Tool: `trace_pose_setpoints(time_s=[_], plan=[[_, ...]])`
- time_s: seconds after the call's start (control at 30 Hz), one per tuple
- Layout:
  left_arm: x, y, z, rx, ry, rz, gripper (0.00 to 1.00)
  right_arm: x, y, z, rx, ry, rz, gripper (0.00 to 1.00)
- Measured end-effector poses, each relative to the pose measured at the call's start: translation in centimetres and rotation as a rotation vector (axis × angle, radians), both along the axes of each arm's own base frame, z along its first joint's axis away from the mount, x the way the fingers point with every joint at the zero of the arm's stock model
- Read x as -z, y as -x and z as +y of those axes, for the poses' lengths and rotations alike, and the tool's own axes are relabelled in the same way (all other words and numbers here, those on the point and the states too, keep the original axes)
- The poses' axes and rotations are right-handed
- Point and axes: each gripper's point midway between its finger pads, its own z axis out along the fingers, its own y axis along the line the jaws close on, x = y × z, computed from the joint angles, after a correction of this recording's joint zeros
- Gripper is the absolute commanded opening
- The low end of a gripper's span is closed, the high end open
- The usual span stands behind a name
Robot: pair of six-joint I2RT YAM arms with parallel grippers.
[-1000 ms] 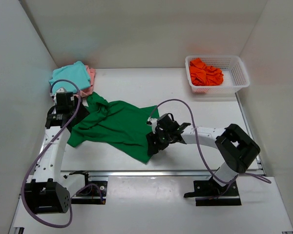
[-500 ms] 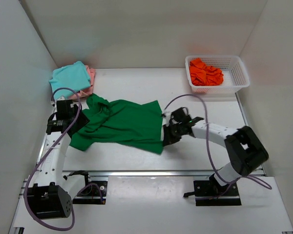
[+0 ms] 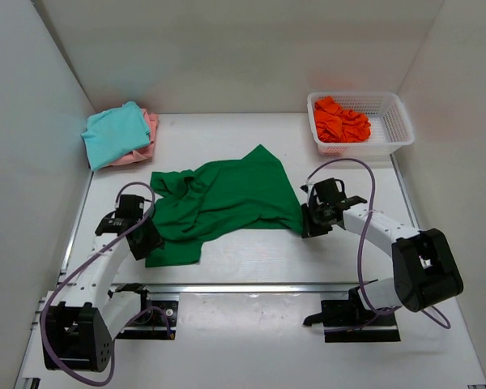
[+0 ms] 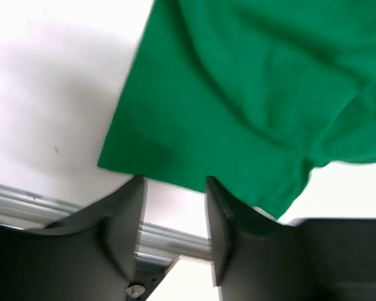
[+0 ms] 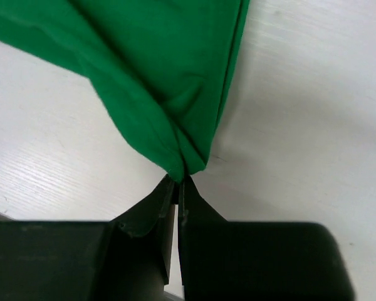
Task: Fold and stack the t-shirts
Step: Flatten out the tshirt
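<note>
Green t-shirt (image 3: 227,203) had been dragged right, flatter than a second before, mid-surface (image 3: 227,142). The right claw (image 5: 180,182) pinched its right corner and the left claw (image 4: 175,188) stood spread at the near-left hem, likely flattening it before folding.

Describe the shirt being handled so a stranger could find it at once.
In the middle of the white table lies a dark green t-shirt, spread out and rumpled. The right claw pinches its corner; unlike the teal shirt on the far-left pile, it is unfolded.

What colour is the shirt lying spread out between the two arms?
Dark green. The t-shirt shows best in the top external view.
</note>
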Motion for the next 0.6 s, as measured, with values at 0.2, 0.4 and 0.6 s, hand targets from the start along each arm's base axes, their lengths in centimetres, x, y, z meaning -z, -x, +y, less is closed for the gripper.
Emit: trace_pose_setpoints(time_s=[0.2,0.4,0.6], plan=[[1.8,1.9,-1.1,-0.003,0.013,0.088,0.69,0.0,-0.2,-0.4,0.015,0.002,0.002,0.0],[3.2,2.7,-1.2,-0.026,-0.015,0.147,0.69,0.0,-0.1,-0.3,0.02,-0.008,0.007,0.0],[4.8,2.4,-1.0,-0.048,-0.052,0.198,0.98,-0.5,-0.5,-0.8,0.051,-0.024,-0.002,0.0]])
